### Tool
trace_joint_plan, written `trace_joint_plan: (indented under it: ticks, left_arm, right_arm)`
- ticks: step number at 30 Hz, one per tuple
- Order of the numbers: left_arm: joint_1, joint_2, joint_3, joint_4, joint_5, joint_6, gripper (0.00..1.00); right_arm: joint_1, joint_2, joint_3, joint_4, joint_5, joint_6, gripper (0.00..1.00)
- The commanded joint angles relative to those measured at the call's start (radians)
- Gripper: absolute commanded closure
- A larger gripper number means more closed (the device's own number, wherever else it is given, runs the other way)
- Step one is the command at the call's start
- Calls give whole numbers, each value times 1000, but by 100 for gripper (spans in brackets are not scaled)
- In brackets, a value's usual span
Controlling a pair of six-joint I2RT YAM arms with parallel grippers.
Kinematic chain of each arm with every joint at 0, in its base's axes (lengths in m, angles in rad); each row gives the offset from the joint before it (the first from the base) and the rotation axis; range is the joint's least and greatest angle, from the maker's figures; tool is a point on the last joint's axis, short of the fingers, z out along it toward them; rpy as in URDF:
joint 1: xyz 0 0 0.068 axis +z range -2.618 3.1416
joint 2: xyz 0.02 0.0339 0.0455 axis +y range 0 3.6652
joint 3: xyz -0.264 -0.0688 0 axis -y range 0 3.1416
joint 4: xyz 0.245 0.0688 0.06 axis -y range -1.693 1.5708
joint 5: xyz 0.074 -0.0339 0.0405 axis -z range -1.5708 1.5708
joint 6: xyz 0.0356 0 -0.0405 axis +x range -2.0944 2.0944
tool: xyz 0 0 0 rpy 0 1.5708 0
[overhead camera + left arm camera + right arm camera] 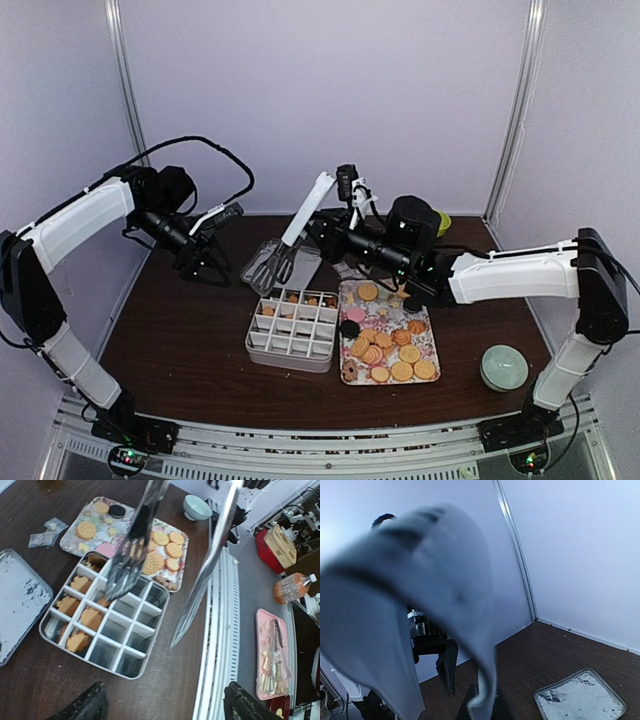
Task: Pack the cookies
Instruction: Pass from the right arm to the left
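Right tool (325, 232): clenched on the white-handled metal tongs (308, 208), held raised over the far middle of the bench.
Tongs: blades apart, nothing between them.
Left tool (205, 262): released, empty, hovering at far left with its fingers towards the tongs.
Cookies (385, 345): small round biscuits, mostly golden-orange with one pink and two black. Most lie on the floral rectangular tray (72, 541), right of centre, some overlapping.
Cookies already packed (80, 585): several sit in the far cells of the white-divided metal compartment box (288, 360). The near cells hold none.
Risk, arms: both tools are near each other at the far side, so a careless sweep could knock the tongs askew in the grip.
Risk, pick-up: where biscuits overlap, the blades may lift two, or crack one if squeezed hard.
Risk, drop: a biscuit released off-centre could land on a divider and tip out.
Risk, clutter: the flat silver lid (20, 605) lies under the tong tips, and the pale green bowl (503, 367) stands near right.
Writing: none legible; the bottle and boxes off the bench are too small to read.
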Motion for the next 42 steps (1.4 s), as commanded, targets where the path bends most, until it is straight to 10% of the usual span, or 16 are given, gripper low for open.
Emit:
trace_joint_plan:
  ticks: [1, 9, 16, 23, 27, 37, 42]
  left_arm:
    - [-49, -39, 10, -90, 132, 90, 22]
    - [-59, -56, -16, -98, 185, 104, 48]
    - [-60, -56, -29, -135, 225, 154, 100]
    - [-60, -61, -16, -151, 260, 162, 100]
    - [-61, -64, -6, -119, 266, 130, 100]
    - [-79, -56, 9, -85, 264, 89, 100]
    - [-81, -56, 9, -79, 250, 81, 100]
  right_arm:
    - [46, 66, 108, 68, -48, 88, 100]
    - [79, 139, 193, 88, -23, 107, 100]
    - [90, 168, 217, 108, -10, 109, 100]
    - [48, 141, 159, 144, -92, 189, 57]
    - [-13, 108, -21, 373, -133, 335, 2]
    - [-16, 134, 99, 334, -364, 419, 1]
    - [-11, 201, 192, 341, -422, 494, 18]
